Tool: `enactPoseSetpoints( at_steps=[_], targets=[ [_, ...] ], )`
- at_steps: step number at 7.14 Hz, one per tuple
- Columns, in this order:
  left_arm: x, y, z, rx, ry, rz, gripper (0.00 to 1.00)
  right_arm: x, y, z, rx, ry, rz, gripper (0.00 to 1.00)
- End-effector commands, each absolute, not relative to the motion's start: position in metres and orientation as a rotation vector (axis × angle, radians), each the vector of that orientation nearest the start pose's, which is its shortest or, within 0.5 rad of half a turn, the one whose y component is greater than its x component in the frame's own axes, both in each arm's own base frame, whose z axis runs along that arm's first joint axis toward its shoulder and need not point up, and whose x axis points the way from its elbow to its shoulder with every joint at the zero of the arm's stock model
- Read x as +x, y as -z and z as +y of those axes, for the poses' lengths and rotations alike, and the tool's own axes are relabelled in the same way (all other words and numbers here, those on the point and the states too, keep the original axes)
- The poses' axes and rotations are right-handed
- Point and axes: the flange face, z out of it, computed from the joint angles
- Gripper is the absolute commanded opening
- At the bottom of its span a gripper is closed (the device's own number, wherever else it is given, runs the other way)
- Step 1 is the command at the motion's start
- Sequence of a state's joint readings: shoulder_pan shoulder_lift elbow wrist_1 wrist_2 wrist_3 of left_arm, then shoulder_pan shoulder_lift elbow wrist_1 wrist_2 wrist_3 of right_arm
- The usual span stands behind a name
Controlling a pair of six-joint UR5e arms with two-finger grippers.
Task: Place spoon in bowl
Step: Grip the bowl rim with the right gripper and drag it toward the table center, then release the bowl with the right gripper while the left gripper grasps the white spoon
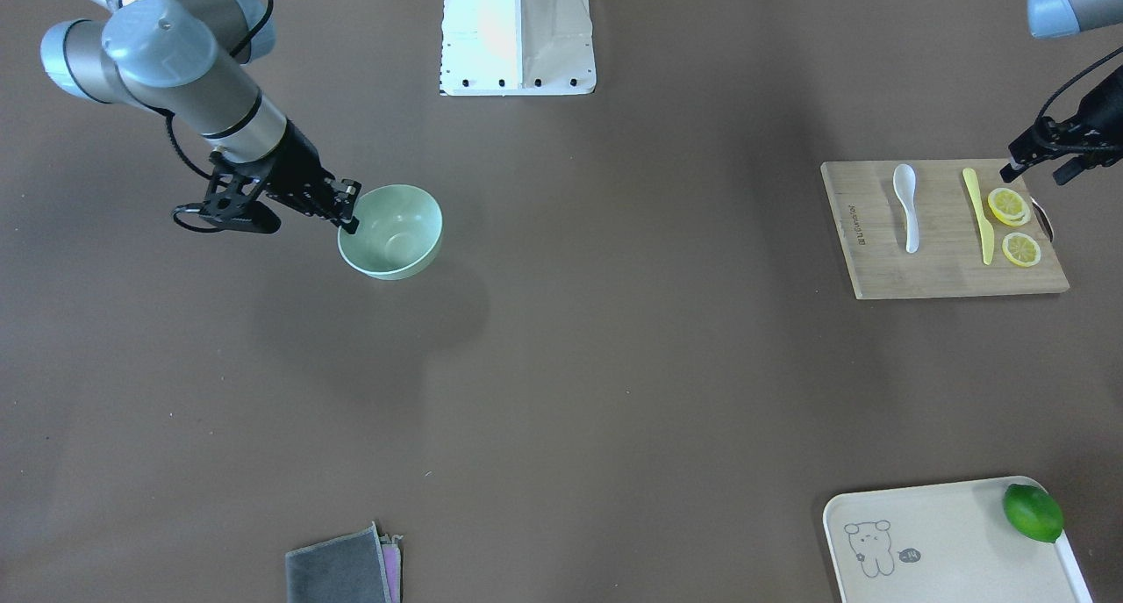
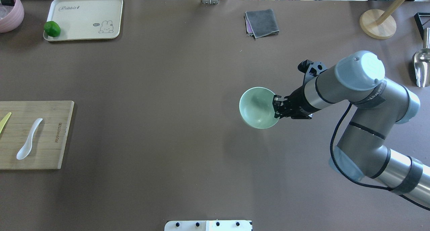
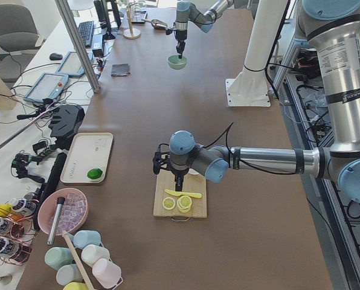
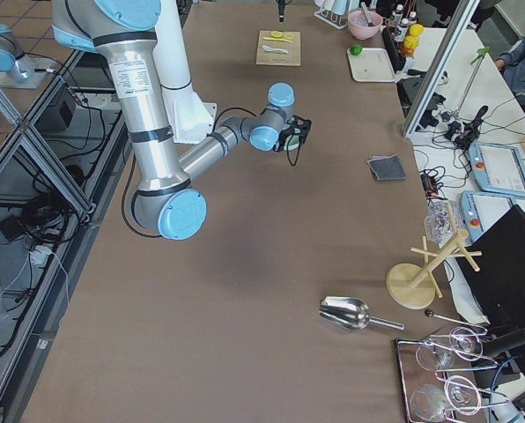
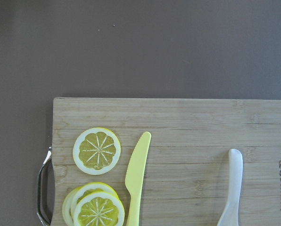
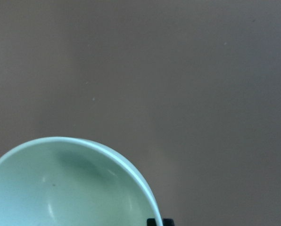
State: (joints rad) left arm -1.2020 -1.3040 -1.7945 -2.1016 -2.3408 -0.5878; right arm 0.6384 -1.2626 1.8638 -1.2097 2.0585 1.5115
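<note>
The white spoon point(image 1: 906, 208) lies on the wooden cutting board point(image 1: 877, 269), scoop toward the robot; it also shows in the overhead view point(image 2: 29, 138) and the left wrist view point(image 5: 231, 183). My left gripper point(image 1: 1035, 175) hovers over the board's lemon end, its fingers apart and empty. My right gripper point(image 2: 277, 106) is shut on the rim of the pale mint-green bowl point(image 2: 257, 107) and holds it above the table, its shadow cast below it point(image 1: 390, 232). The bowl is empty; its rim fills the lower left of the right wrist view point(image 6: 70, 188).
A yellow plastic knife point(image 1: 978, 212) and lemon slices point(image 1: 1009, 206) share the board. A cream tray point(image 2: 84, 19) with a lime point(image 2: 52, 29) sits at the far left. A folded grey cloth point(image 2: 262, 22), a wooden stand point(image 2: 378, 23) and a metal scoop point(image 2: 421, 66) lie far right.
</note>
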Motion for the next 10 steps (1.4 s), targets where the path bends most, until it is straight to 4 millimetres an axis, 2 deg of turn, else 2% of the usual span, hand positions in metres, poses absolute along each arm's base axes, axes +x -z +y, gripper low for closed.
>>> enactPoseSetpoints(
  at_steps=[1,2,4,5,6,7,9,10],
  targets=[
    [0.132,-0.600,-0.389,0.046,0.011,0.880,0.88,-0.458,-0.275,-0.373,-0.085,-0.280,-1.014,0.00],
    [0.146,-0.597,-0.387,0.037,0.012,0.877,0.88,-0.475,-0.273,-0.355,-0.094,-0.261,-1.009,0.00],
    [0.179,-0.589,-0.389,0.037,0.029,0.845,0.88,-0.505,-0.256,-0.334,-0.089,-0.260,-0.987,0.00],
    [0.193,-0.588,-0.389,0.036,0.022,0.833,0.88,-0.515,-0.248,-0.328,-0.086,-0.254,-0.980,0.00],
    [0.206,-0.582,-0.394,0.039,0.030,0.835,0.88,-0.519,-0.247,-0.325,-0.093,-0.255,-0.973,0.00],
    [0.218,-0.586,-0.397,0.029,0.021,0.830,0.86,-0.525,-0.244,-0.322,-0.084,-0.256,-0.974,0.00],
    [0.226,-0.594,-0.406,0.043,0.023,0.807,0.78,-0.537,-0.242,-0.321,-0.083,-0.251,-0.969,0.00],
    [0.226,-0.594,-0.406,0.042,0.025,0.807,0.71,-0.537,-0.242,-0.321,-0.083,-0.251,-0.968,0.23]
  ],
)
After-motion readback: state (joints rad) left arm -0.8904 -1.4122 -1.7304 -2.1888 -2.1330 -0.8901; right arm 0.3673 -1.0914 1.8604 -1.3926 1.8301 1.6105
